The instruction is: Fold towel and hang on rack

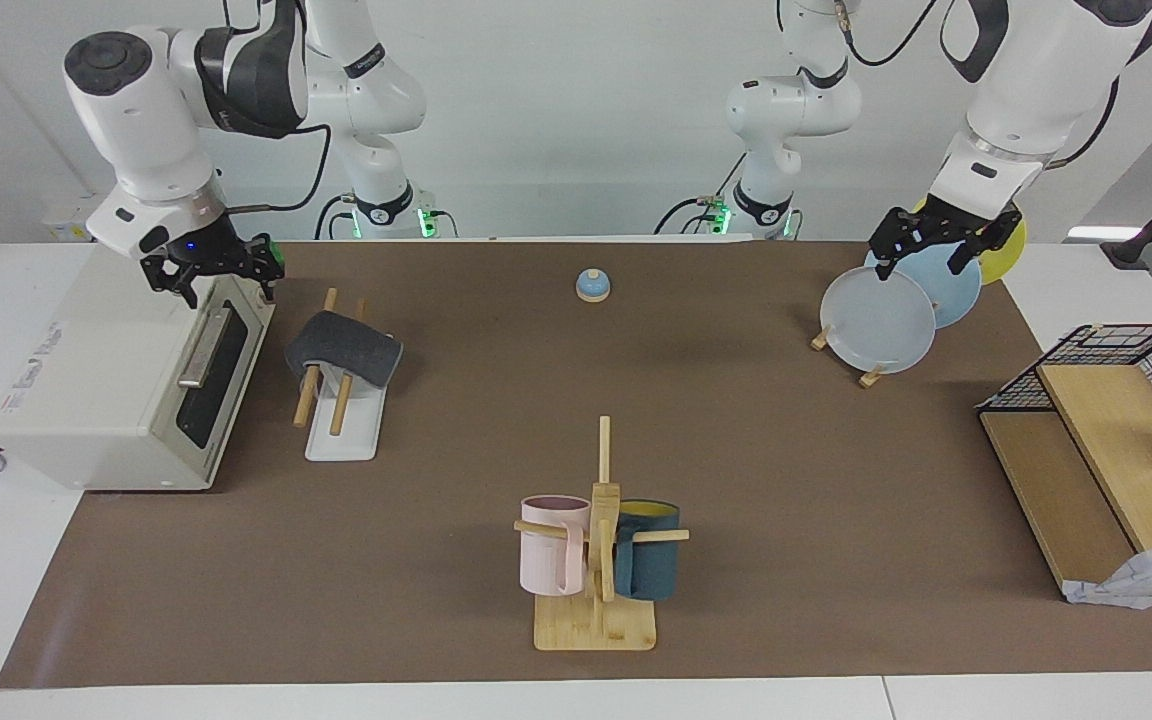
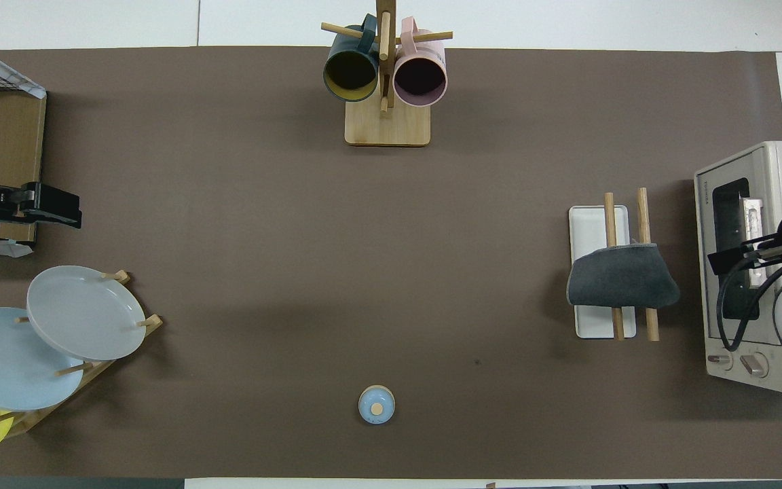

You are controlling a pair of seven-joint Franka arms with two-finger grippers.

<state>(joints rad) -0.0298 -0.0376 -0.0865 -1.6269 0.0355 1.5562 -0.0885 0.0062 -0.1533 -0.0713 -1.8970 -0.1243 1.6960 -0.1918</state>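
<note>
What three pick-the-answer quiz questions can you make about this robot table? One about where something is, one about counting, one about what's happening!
1. Where is the towel?
A. Draped over the rack's two rods
B. Flat on the mat
C. Inside the toaster oven

2. How many plates sit in the plate stand?
A. One
B. Three
C. Five

3. What is the right gripper holding?
A. The towel
B. A mug
C. Nothing

Answers:
1. A, the folded grey cloth hangs across both wooden rods.
2. B, one grey, one blue and one yellow plate stand there.
3. C, its open fingers hang over the toaster oven with nothing between them.
</note>
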